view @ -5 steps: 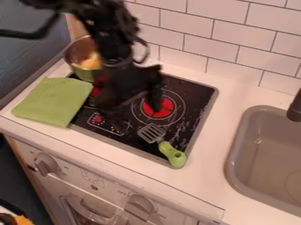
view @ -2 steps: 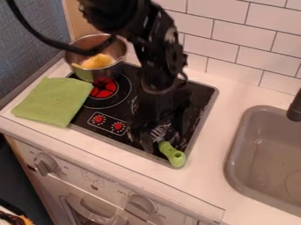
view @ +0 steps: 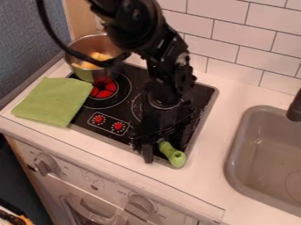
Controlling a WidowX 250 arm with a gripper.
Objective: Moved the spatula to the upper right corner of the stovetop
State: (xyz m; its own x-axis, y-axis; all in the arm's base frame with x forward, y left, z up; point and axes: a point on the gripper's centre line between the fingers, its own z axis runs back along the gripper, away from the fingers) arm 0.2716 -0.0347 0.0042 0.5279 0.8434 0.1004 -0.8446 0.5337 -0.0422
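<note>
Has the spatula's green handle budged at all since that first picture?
No, the green handle lies in the same spot, beside the front-right corner of the stovetop.

Head of spatula point(view: 173, 154) hidden behind gripper point(view: 163, 148), sink point(view: 234, 151) cut off

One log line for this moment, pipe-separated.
gripper: at spatula | spatula: lower right of stovetop | upper-right placement: not done | pot: upper left

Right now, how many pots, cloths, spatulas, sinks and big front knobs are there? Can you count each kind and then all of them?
Pot: 1
Green cloth: 1
Spatula: 1
Sink: 1
Big front knobs: 2
Total: 6
</note>
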